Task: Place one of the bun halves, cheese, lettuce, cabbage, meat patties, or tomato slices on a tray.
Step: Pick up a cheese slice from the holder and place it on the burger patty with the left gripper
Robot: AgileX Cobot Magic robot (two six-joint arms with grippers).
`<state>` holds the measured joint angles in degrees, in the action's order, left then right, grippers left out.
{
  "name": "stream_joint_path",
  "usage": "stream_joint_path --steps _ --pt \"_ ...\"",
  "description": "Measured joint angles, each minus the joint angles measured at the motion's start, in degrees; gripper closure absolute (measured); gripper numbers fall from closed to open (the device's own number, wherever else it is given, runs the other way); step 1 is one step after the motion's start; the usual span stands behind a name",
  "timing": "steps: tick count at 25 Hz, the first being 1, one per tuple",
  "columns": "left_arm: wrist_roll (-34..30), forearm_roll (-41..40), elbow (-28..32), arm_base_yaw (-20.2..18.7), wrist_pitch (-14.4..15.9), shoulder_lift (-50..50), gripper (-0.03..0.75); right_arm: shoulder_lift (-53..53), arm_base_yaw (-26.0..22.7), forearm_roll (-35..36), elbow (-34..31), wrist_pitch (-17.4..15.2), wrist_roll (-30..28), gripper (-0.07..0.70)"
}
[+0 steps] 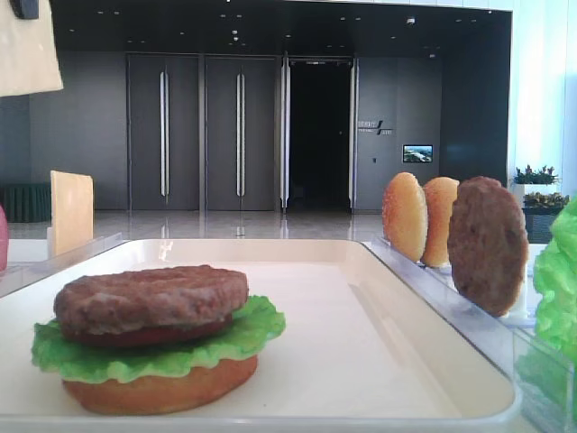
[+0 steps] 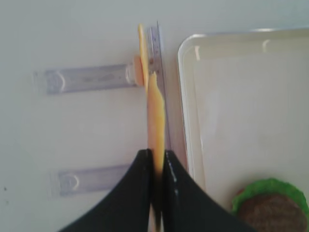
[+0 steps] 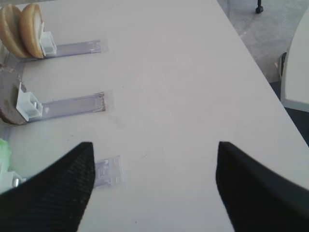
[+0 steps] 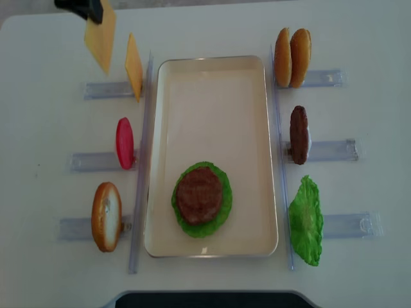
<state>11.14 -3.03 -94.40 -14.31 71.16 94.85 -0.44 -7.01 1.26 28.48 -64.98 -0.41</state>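
In the low exterior view the left end effector (image 1: 27, 9) is almost wholly cut off at the top corner, and only the lower part of its cheese slice (image 1: 25, 50) hangs into frame. The left wrist view shows that slice (image 2: 155, 116) edge-on, a thin pale yellow-orange line pinched between the two dark jaws, which are pressed together on it. From overhead the left end effector (image 4: 80, 9) is only a dark shape at the top edge, with the slice (image 4: 101, 35) hanging below it as a flat tilted square, up off the table (image 4: 38, 51) and beside the tray's (image 4: 212, 67) far left corner, outside its rim. A second cheese slice (image 4: 133, 66) stands upright in a clear holder (image 4: 106, 90) just below it.

The right end effector (image 3: 154, 183) shows only as two blurred black fingertips (image 3: 58, 188) at the bottom of its wrist view, spread wide apart over bare table with nothing between them.

On the tray's near half sits a stack: a bun half (image 1: 162, 390) at the bottom, ruffled green lettuce (image 1: 153, 350), a thin red layer that is hard to make out, and a brown patty (image 1: 151, 296) on top. Overhead the bun is hidden under the lettuce.

Right of the tray stand two bun halves (image 4: 292, 56), a patty (image 4: 298, 135) and a lettuce leaf (image 4: 306, 221); on the left, a tomato slice (image 4: 124, 142) and another bun (image 4: 106, 216).
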Motion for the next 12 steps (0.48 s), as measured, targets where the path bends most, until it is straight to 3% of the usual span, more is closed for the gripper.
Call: stream_joint_path --steps 12 --pt "5.7 0.0 30.0 -0.1 0.0 -23.9 0.691 0.0 0.0 0.0 0.0 0.0 0.0 0.104"
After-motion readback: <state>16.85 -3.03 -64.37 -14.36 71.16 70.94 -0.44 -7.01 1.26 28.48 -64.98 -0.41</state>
